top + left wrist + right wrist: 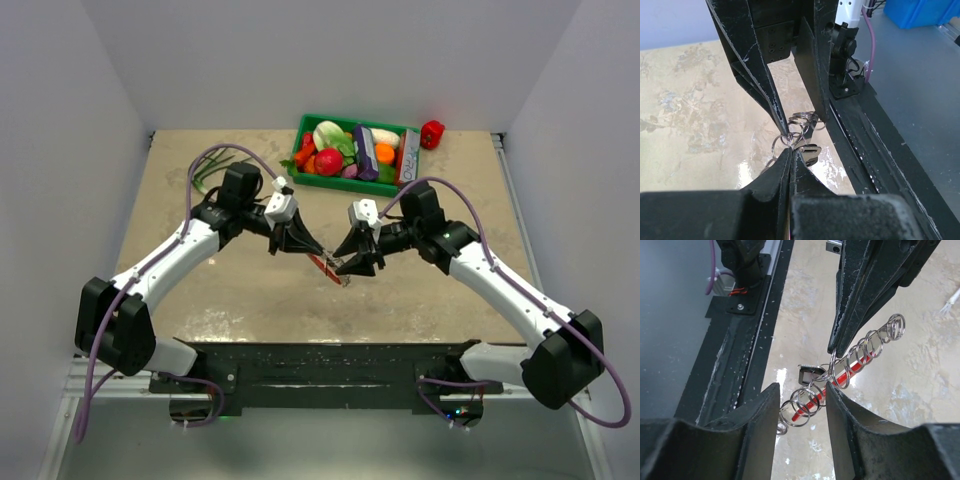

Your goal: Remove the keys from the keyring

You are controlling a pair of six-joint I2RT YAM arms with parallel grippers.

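**Top view:** The two arms meet over the middle of the tabletop. The left claw and right claw are tip to tip on the keyring, which is held by the left one. A green crate of toy vegetables sits at the far edge, well apart.

**Left wrist:** The left claw is pressed together, pinching the wire loops of the keyring. One of the keys hangs just beside its tips. The right claw's fingers stand on either side of the loops.

**Right wrist:** The right claw is spread, with the string of loops and the red tag passing between its fingers. They do not squeeze the loops. A key is threaded on the loops and none lies loose on the tabletop, so the removal appears barely begun, with every key left to work off.
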